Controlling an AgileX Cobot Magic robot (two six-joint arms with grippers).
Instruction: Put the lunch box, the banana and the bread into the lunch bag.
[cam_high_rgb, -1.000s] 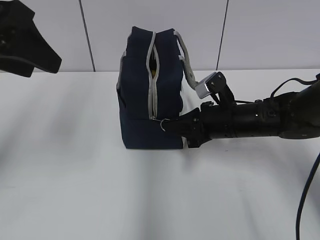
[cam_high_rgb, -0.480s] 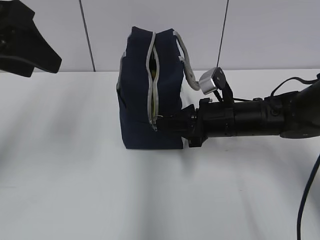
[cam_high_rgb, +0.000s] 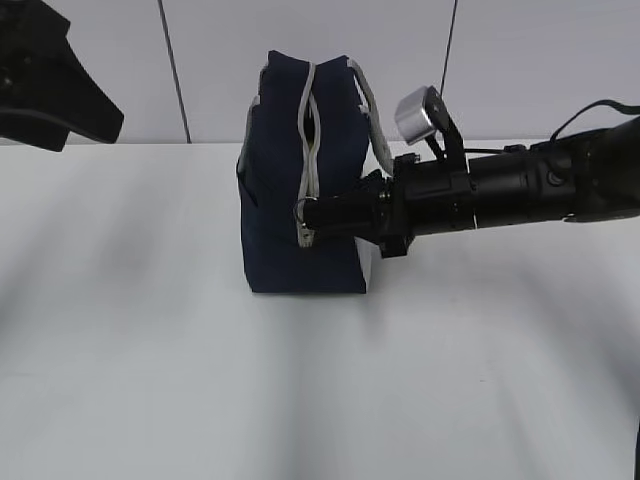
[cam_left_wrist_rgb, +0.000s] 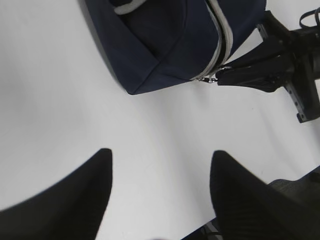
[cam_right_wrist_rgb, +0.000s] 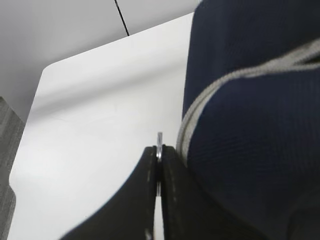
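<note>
The dark navy lunch bag (cam_high_rgb: 280, 230) stands upright on the white table, its grey zipper (cam_high_rgb: 306, 130) facing the camera. It also shows in the left wrist view (cam_left_wrist_rgb: 165, 45) and the right wrist view (cam_right_wrist_rgb: 250, 150). My right gripper (cam_high_rgb: 305, 215) reaches in from the right and is shut on the metal ring pull (cam_right_wrist_rgb: 159, 137) at about mid-height of the bag's front. My left gripper (cam_left_wrist_rgb: 161, 152) is open and empty, above bare table left of the bag. The lunch box, the banana and the bread are out of view.
The left arm's dark body (cam_high_rgb: 40, 80) hangs at the upper left. The right arm (cam_high_rgb: 520, 195) lies across the right half above the table. A grey strap handle (cam_high_rgb: 370, 110) droops over the bag's right side. The table's edge (cam_right_wrist_rgb: 30, 115) shows behind the bag.
My right gripper has risen with the ring pull from near the bag's bottom to about mid-height, and the zipper below it now looks closed. The left arm has not moved.
</note>
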